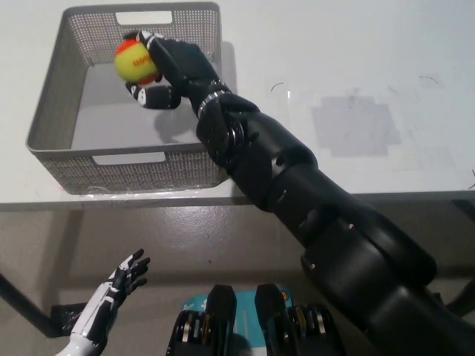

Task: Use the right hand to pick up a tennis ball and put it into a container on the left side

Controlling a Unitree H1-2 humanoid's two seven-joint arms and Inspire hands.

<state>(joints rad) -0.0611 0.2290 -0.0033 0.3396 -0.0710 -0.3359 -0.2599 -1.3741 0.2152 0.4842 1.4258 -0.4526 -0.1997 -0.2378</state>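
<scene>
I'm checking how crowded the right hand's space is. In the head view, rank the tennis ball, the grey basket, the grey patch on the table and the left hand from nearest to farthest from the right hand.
1. tennis ball, held in the right hand.
2. grey basket, around and beneath that hand.
3. grey patch, on the table to the right.
4. left hand, lower left, below the table edge.
</scene>
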